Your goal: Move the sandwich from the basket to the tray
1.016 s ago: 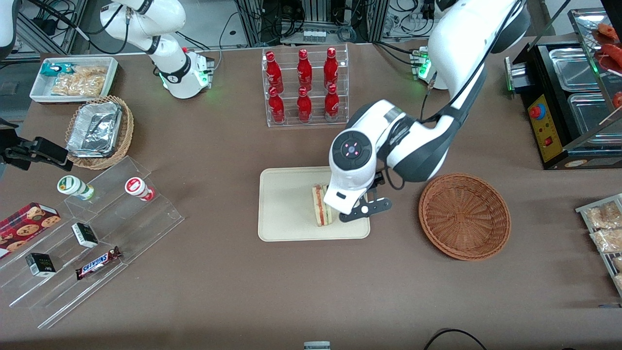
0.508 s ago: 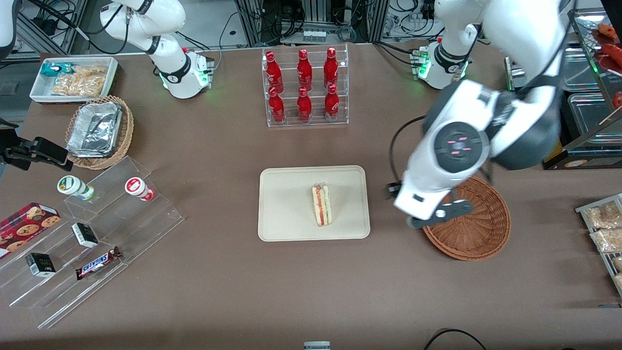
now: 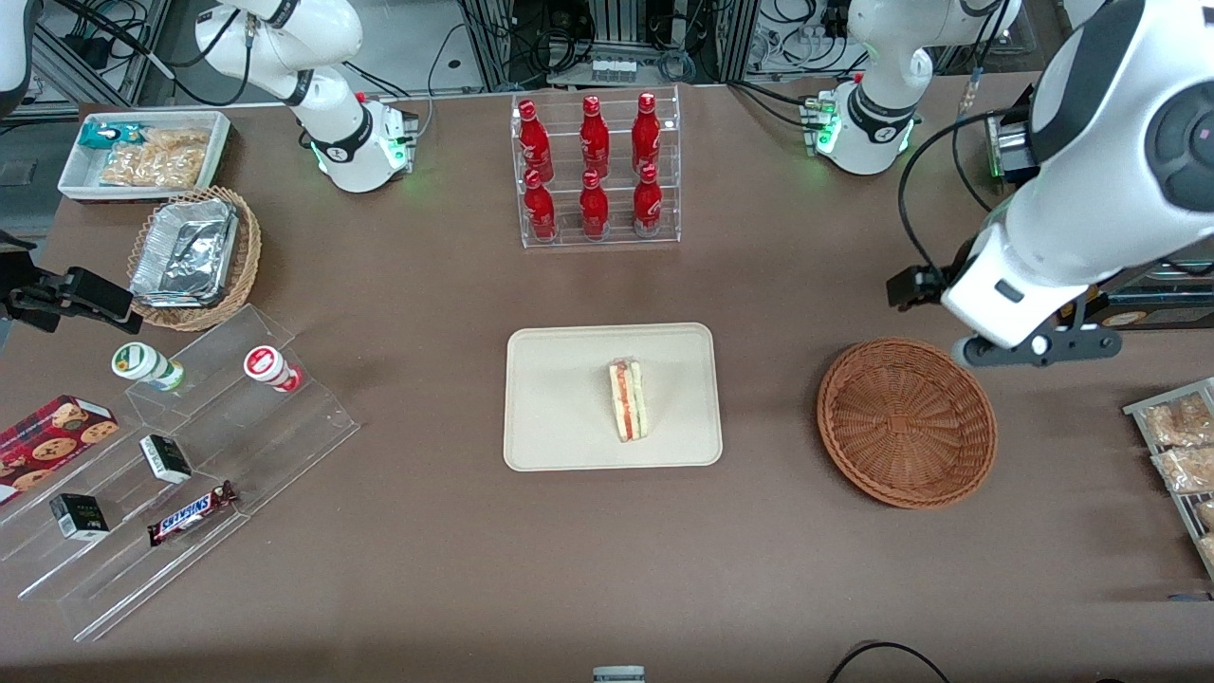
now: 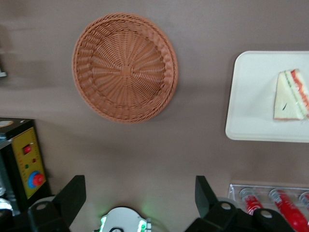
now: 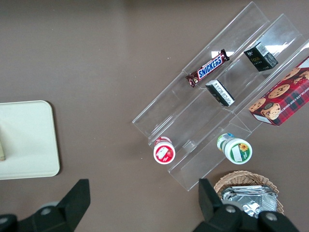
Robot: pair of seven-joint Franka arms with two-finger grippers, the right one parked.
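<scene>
The sandwich (image 3: 629,400) lies on the cream tray (image 3: 560,417) with its red and green edge up. It also shows in the left wrist view (image 4: 291,94) on the tray (image 4: 251,96). The reddish-brown basket (image 3: 906,422) stands empty beside the tray, toward the working arm's end; the left wrist view shows the basket (image 4: 125,67) from above. My left gripper (image 3: 1034,346) hangs high above the table, a little farther from the front camera than the basket. It (image 4: 139,193) is open and holds nothing.
A clear rack of red bottles (image 3: 596,171) stands farther back than the tray. A black machine with a yellow panel (image 3: 1091,218) sits near the gripper. Snack packs (image 3: 1176,436) lie at the working arm's end. Acrylic steps (image 3: 190,455) with snacks lie toward the parked arm's end.
My left gripper has left the sandwich on the tray, moved across over the basket, and risen toward the working arm's end. The sandwich has stayed in place.
</scene>
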